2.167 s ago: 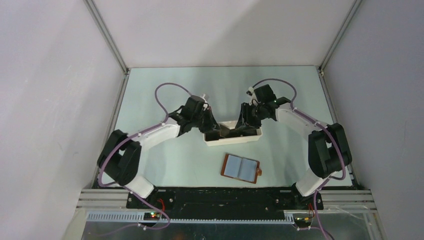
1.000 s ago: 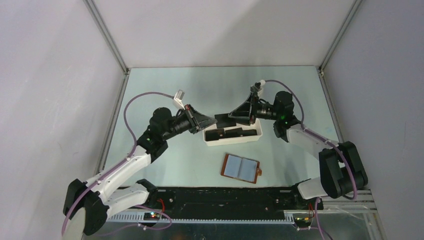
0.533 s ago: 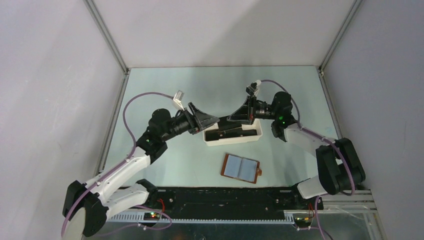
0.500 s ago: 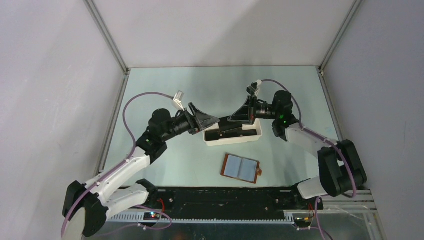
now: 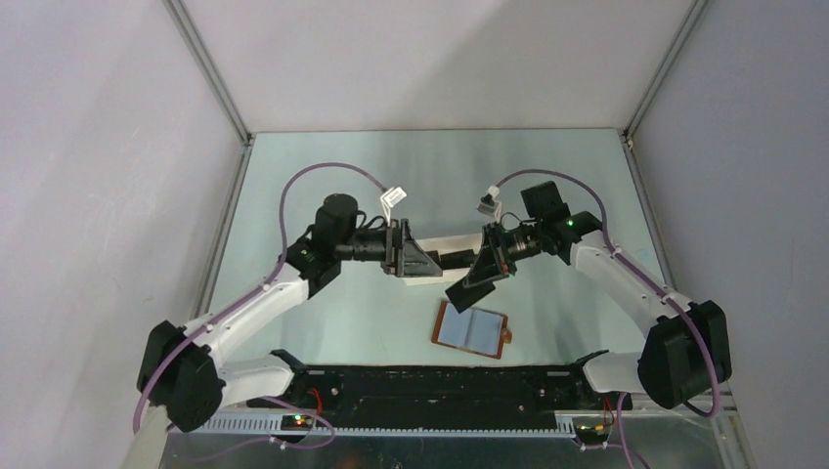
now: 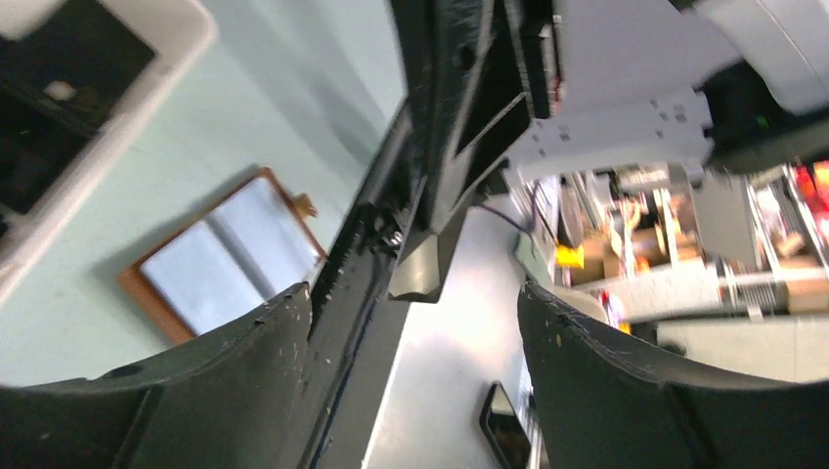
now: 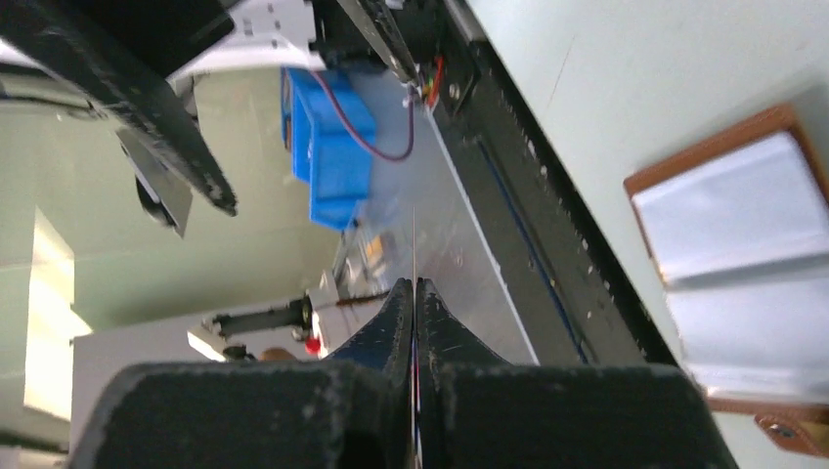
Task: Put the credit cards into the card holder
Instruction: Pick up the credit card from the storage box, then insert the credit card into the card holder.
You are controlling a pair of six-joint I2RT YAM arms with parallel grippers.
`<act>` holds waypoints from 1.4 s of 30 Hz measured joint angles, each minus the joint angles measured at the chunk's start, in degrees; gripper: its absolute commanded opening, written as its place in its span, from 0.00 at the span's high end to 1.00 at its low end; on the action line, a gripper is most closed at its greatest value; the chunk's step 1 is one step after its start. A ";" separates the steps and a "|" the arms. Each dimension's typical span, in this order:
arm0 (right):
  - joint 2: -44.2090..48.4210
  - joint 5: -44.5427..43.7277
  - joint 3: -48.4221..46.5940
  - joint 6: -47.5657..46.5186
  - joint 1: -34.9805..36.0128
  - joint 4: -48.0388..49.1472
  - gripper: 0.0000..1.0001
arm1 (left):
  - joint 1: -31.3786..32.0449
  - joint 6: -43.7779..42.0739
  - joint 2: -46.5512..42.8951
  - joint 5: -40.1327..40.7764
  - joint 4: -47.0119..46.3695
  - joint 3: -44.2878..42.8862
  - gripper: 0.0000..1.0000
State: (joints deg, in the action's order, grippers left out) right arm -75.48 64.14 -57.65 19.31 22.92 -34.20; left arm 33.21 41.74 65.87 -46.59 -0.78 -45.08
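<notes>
The card holder [image 5: 472, 329] lies open on the table, brown outside with pale grey-blue pockets; both wrist views catch it too, card holder [image 6: 230, 259] and card holder [image 7: 743, 244]. My right gripper [image 5: 476, 278] hangs high above and behind it, shut on one thin dark credit card [image 5: 458, 293]. In the right wrist view that credit card [image 7: 414, 249] shows edge-on between the closed right gripper [image 7: 414, 283]. My left gripper [image 5: 415, 259] hovers over the white tray, and the left gripper [image 6: 413, 293] is open with nothing in it. More dark credit cards [image 6: 59, 59] lie in the tray.
The white oblong tray [image 5: 459, 256] stands mid-table, partly hidden behind both grippers; its rim shows in the left wrist view as tray [image 6: 147, 68]. The black base rail [image 5: 440, 381] runs along the near edge, just below the card holder.
My left gripper opened and let go of the card, and my right gripper closed on it. The right gripper then carried it towards the card holder. The left arm rose over the tray.
</notes>
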 measured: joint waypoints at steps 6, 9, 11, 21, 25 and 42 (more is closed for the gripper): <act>1.73 1.73 0.00 -5.07 2.29 -7.26 1.00 | 5.68 -1.55 6.14 -8.90 0.00 -4.24 0.27; 2.91 3.30 0.00 -5.22 2.43 -7.30 1.00 | 9.03 -1.79 10.25 -10.91 0.09 -4.94 0.32; 3.19 3.93 0.00 -5.20 2.47 -7.17 1.00 | 10.69 -1.81 12.15 -11.10 0.42 -4.94 0.40; 3.17 4.15 0.00 -6.54 2.43 -7.37 0.71 | 13.81 -1.33 14.29 -12.39 0.33 -6.32 1.00; 3.30 1.92 0.00 -5.20 1.90 -6.97 0.28 | 13.81 -1.27 14.25 -10.54 0.02 -6.27 1.00; 24.50 -9.94 17.64 24.50 -5.09 22.12 0.21 | 15.78 17.44 -7.80 27.76 -14.34 11.23 1.00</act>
State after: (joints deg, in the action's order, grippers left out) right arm -50.98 54.19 -40.01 43.81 17.82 -12.08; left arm 48.99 59.18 58.06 -18.83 -15.11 -33.85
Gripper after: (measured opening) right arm 0.812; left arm 0.006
